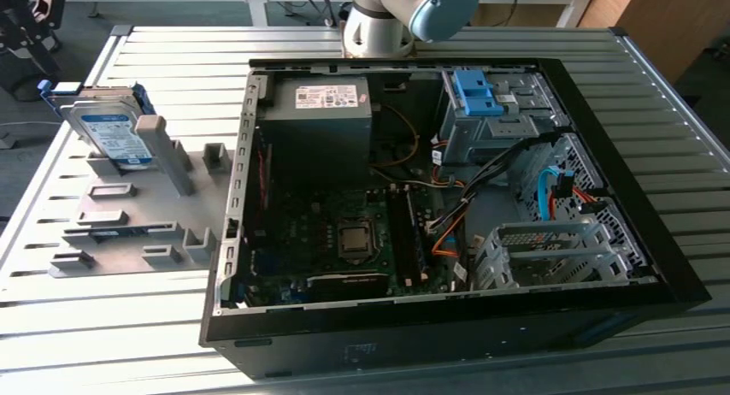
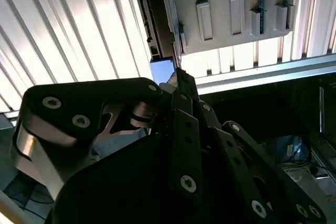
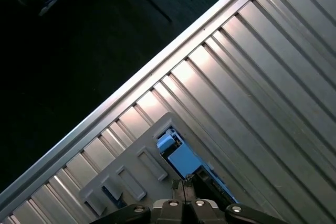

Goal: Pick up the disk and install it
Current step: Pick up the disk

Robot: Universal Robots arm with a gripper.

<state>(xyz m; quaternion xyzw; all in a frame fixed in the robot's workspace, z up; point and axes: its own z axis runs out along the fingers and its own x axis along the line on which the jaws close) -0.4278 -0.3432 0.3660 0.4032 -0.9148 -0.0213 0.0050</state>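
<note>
The disk (image 1: 109, 132) stands on edge in a grey slotted holder (image 1: 137, 215) on the table, at the exterior view's left. It is silver-grey with a white-and-blue label and a blue frame. In the first wrist view the disk (image 3: 180, 158) appears far below, seen edge-on from above, just ahead of my gripper (image 3: 185, 184). The black fingers (image 2: 178, 80) meet at their tips and hold nothing. My gripper is high above the disk and apart from it. The arm's joint (image 1: 394, 14) is at the top of the exterior view.
An open black computer case (image 1: 445, 190) lies on the slatted metal table (image 1: 103, 327), beside the holder. Inside it are a dark grey box with a white sticker (image 1: 320, 113), a blue bracket (image 1: 473, 91) in a drive bay and loose cables (image 1: 548, 185).
</note>
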